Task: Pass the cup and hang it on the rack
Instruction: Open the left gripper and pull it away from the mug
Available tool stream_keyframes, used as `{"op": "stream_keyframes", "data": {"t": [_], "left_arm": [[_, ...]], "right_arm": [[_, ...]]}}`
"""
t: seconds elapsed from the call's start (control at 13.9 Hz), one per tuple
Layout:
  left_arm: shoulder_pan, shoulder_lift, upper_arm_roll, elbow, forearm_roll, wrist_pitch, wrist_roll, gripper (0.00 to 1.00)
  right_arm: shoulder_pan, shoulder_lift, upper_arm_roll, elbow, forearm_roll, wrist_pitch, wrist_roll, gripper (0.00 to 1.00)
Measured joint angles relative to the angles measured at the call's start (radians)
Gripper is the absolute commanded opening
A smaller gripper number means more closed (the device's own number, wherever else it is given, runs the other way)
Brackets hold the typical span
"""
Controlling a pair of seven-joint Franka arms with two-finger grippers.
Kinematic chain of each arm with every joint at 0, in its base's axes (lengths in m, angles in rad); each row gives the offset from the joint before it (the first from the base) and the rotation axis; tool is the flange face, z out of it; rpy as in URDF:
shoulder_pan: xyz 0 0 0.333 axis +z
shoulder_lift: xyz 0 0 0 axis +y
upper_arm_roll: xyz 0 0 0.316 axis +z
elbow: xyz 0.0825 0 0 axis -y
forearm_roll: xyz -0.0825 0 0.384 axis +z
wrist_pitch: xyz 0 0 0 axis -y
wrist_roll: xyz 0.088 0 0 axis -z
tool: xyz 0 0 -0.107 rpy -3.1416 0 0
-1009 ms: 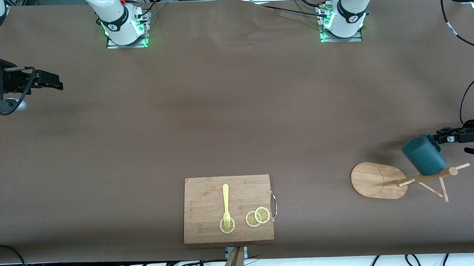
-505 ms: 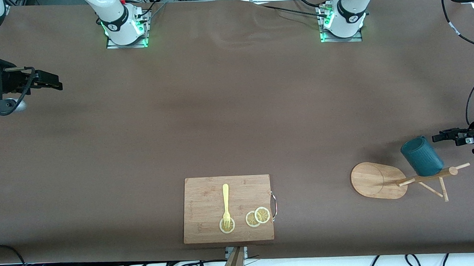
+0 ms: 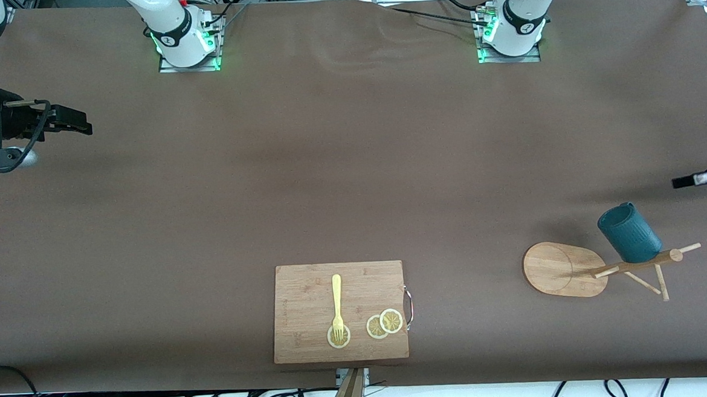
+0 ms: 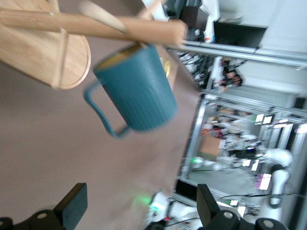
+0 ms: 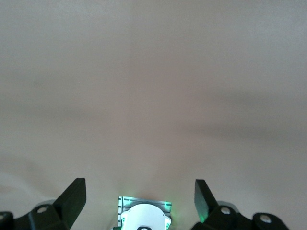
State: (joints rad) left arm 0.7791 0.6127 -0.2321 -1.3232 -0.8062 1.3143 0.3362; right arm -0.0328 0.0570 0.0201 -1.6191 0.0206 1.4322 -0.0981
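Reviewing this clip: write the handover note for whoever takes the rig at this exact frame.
Left end effector: open, empty, over the table's edge at the left arm's end, clear of the cup.
Right end effector: open, empty, waiting at the right arm's end.
Cup: hanging on a peg of the rack, mouth toward the pole; nothing grips it.
Rack: at the left arm's end, beside the cutting board.
Done: pass and hang.
Left: probably only parking the left arm.
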Motion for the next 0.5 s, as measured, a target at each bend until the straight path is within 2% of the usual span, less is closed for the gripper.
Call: {"op": "stream_keyframes", "data": {"t": [0.29,0.36,0.5], "left_arm": [[-0.091,-0.276,0.021,-0.087,0.161,-0.016,0.0,1.0],[-0.15,-0.332,0.064,-0.097,0.193,-0.032,0.0,1.0],[-0.342,-0.426,0.233,-0.113,0.242,-0.045,0.0,1.0]], "right_arm": [[0.0,0.0,-0.002,0.001,0.0,0.0,0.0,1.0],[0.0,0.0,-0.003,0.001,0.0,0.0,0.0,1.0],[0.0,0.0,-0.003,0.001,0.0,0.002,0.0,1.0]]}}
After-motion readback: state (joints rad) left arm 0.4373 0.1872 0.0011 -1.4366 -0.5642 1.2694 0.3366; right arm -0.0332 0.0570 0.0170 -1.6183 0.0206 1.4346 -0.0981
